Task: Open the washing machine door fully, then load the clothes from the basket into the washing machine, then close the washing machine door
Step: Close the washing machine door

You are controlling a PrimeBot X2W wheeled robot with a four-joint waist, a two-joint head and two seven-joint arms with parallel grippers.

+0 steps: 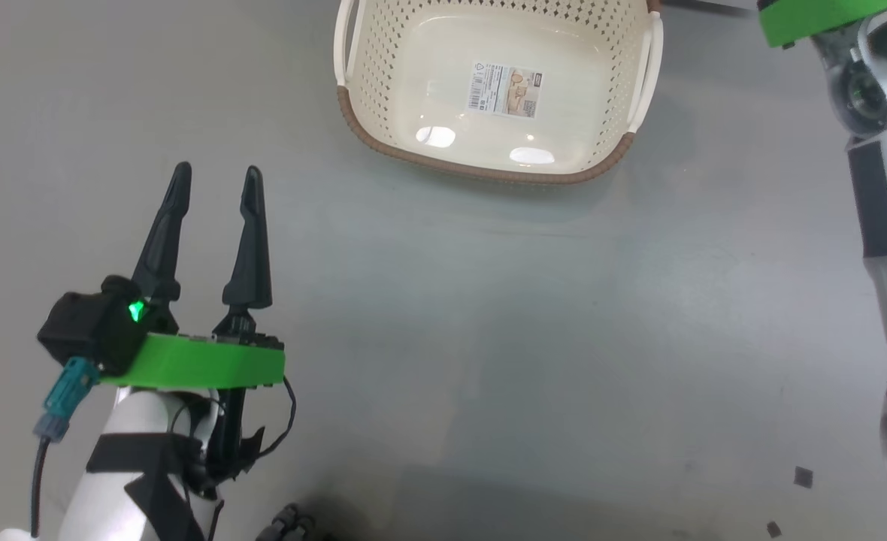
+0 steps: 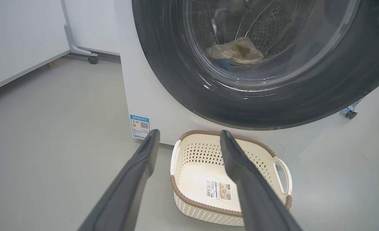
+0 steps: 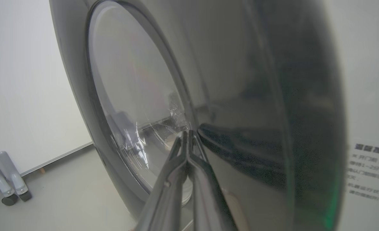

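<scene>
The washing machine door [image 2: 176, 89] is seen blurred and is cut off at the top and right of the left wrist view, so whether it is latched against the washing machine [image 2: 138, 93] cannot be told. Through its clear glass centre the clothes [image 2: 237, 51] are made out as a pale cream heap lying low in the perforated steel drum [image 2: 273, 22], with a small blue bit [image 2: 225, 64] at their lower edge. The right gripper [image 3: 187, 132] is shown with its two fingers pressed together on nothing, the tips set where the glass meets the black rim; the surface there is smeared and reflective. In the head view the right arm [image 1: 879, 188] is cut off by the frame's right edge. A printed notice [image 3: 369, 170] on the white panel is too blurred to be read. The basket [image 1: 488, 171] is placed on the grey floor [image 1: 488, 338] just in front of the machine, below the door; a label [image 1: 505, 89] is carried on its bottom. The left gripper [image 1: 216, 170] is held spread wide, apart from the basket, gripping nothing. A blue sticker [image 2: 139, 126] is seen low on the machine's front.
</scene>
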